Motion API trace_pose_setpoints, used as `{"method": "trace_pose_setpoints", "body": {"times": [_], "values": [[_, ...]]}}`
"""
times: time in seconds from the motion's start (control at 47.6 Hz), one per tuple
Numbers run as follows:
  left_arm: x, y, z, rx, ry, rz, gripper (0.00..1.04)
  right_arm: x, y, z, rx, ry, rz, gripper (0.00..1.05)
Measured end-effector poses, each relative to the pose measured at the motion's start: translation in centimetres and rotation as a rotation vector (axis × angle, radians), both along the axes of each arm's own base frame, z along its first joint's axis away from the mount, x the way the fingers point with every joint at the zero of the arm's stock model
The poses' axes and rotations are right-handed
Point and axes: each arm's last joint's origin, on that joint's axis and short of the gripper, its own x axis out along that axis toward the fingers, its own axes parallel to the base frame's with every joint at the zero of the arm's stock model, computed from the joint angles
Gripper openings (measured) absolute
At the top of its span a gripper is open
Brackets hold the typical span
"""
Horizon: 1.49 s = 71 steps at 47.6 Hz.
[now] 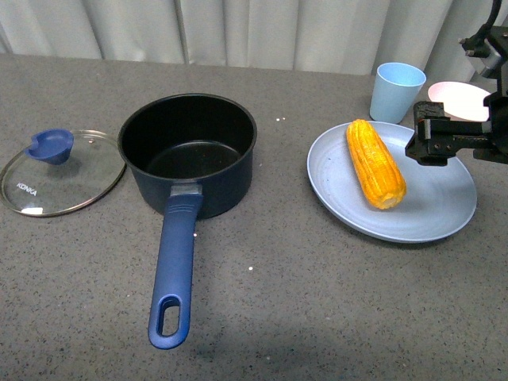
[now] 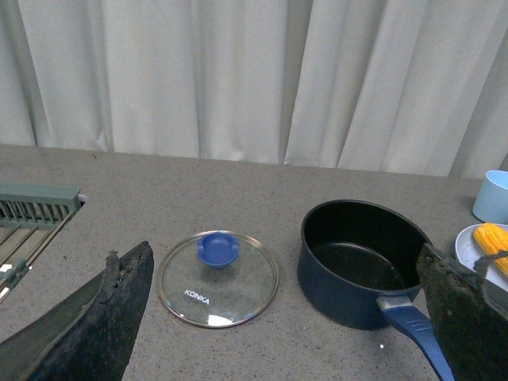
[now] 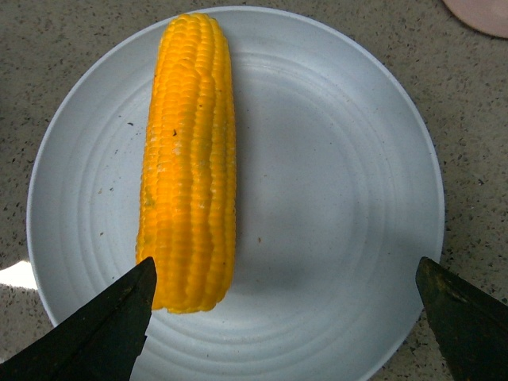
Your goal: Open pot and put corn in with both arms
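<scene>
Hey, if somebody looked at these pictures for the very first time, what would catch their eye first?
The bright yellow-orange corn stands out first, lying on a pale blue plate at the right, with the right gripper hovering open over it. Next comes the dark navy pot in the middle, uncovered and empty, with its glass lid lying flat to its left.

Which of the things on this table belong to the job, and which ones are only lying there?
For the job: pot; corn; the blue plate under the corn; glass lid, already off.

Only lying there: blue cup; pink bowl; green rack.
</scene>
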Motion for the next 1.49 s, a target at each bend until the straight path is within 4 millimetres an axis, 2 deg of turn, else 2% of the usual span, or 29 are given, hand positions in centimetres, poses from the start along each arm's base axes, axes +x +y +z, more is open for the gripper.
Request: {"method": "trace_pose_setpoints", "body": {"times": [0.126,0.357,0.547,0.841,0.988,1.199,1.325,1.493], "values": [[0.0,0.0,0.0,0.000,0.000,0.000,0.98,1.7,1.0,-0.7,0.049,0.034,-0.016,0.96],[0.0,0.0,0.0,0.000,0.000,0.000,0.98,3.2,2.7,-1.2,0.078,0.072,-0.009,0.96],[0.0,0.0,0.0,0.000,0.000,0.000,0.98,3.8,3.7,-2.0,0.086,0.117,0.000,0.96],[0.0,0.0,0.0,0.000,0.000,0.000,0.98,4.6,4.2,-3.4,0.060,0.174,-0.006,0.96],[0.0,0.0,0.0,0.000,0.000,0.000,0.98,4.7,4.5,-3.4,0.053,0.179,-0.006,0.95],[0.0,0.0,0.0,0.000,0.000,0.000,0.98,4.6,4.8,-3.5,0.046,0.194,0.000,0.59],[0.0,0.0,0.0,0.000,0.000,0.000,0.98,4.5,4.8,-3.7,0.046,0.210,0.004,0.44],[0.0,0.0,0.0,0.000,0.000,0.000,0.98,4.4,4.9,-3.7,0.050,0.215,0.012,0.29]]}}
